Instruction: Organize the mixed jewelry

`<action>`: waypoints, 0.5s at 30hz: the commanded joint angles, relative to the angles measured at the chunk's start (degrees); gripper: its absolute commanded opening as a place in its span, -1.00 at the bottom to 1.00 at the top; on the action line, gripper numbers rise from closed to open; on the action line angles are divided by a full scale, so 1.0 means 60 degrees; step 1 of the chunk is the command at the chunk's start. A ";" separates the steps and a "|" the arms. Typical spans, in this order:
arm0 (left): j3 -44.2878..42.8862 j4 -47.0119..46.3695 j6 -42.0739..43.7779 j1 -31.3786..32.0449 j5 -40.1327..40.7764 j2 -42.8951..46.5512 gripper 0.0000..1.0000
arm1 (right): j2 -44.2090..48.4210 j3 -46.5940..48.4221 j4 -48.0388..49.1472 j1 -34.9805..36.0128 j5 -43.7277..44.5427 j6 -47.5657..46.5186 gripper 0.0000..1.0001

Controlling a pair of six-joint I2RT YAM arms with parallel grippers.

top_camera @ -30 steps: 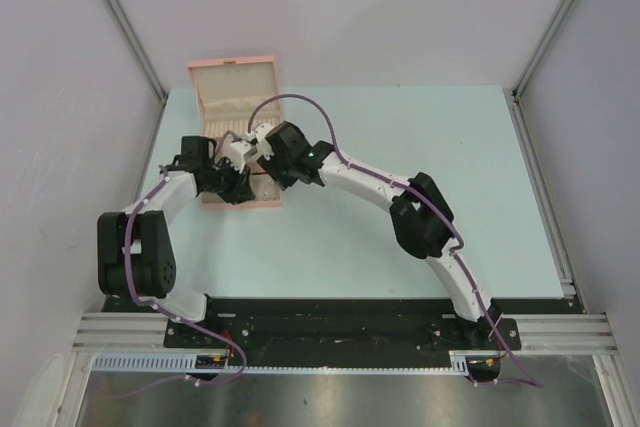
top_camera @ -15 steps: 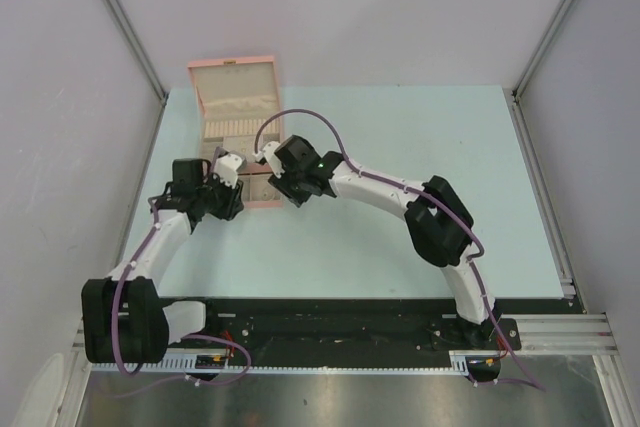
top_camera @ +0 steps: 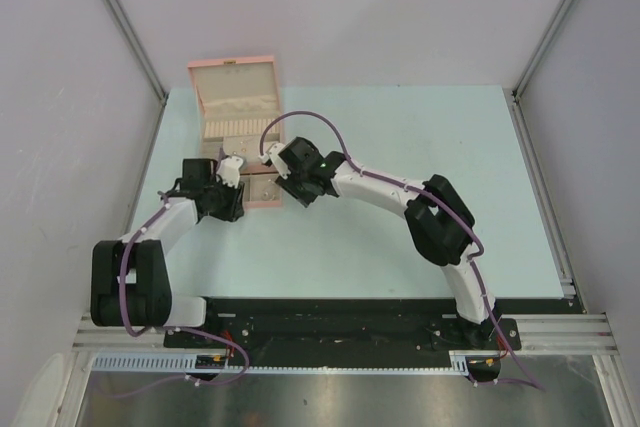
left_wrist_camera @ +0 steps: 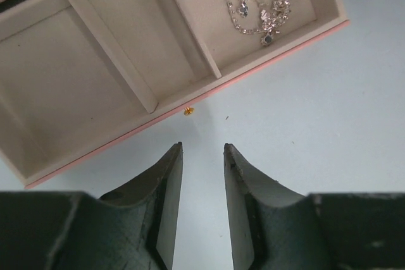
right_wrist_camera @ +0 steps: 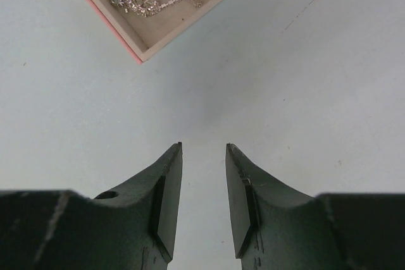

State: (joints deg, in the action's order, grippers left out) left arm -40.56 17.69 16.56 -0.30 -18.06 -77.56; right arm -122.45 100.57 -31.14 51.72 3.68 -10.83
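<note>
A box is set on the tabletop in the upper left of the top view, with its lid raised behind it. The left tool is placed over the box's left part and the right tool at its right edge. In the left wrist view, the mixed jewelry is seen in the upper-right compartment, with further compartments to its left. A small gold knob is found on the drawer's front wall, above the tool's tips.
</note>
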 commanded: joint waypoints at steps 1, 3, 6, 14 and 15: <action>-0.0535 -0.0239 -0.0562 -0.0053 0.0286 -0.0271 -0.23 | 0.0194 0.0347 0.0048 -0.0139 0.0075 -0.0099 -0.22; -0.0579 -0.0283 -0.0606 0.0222 0.0462 -0.0446 -0.22 | 0.0179 0.0347 0.0033 -0.0154 0.0060 -0.0085 -0.22; -0.0697 -0.0414 -0.0738 0.0240 0.0608 -0.0724 -0.22 | 0.0223 0.0303 0.0033 -0.0242 0.0045 -0.0070 -0.22; -0.0814 -0.0693 -0.1045 0.0357 0.0813 -0.1312 -0.21 | 0.0340 0.0274 0.0018 -0.0446 0.0046 -0.0070 -0.22; -0.0814 -0.0780 -0.1089 0.0357 0.0872 -0.1341 -0.22 | 0.0370 0.0274 0.0018 -0.0447 0.0089 -0.0055 -0.22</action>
State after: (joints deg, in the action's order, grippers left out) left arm -43.40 15.92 14.20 1.37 -14.81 -85.06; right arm -122.45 100.62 -31.24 49.56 3.66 -10.85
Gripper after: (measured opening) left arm 0.393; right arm 0.389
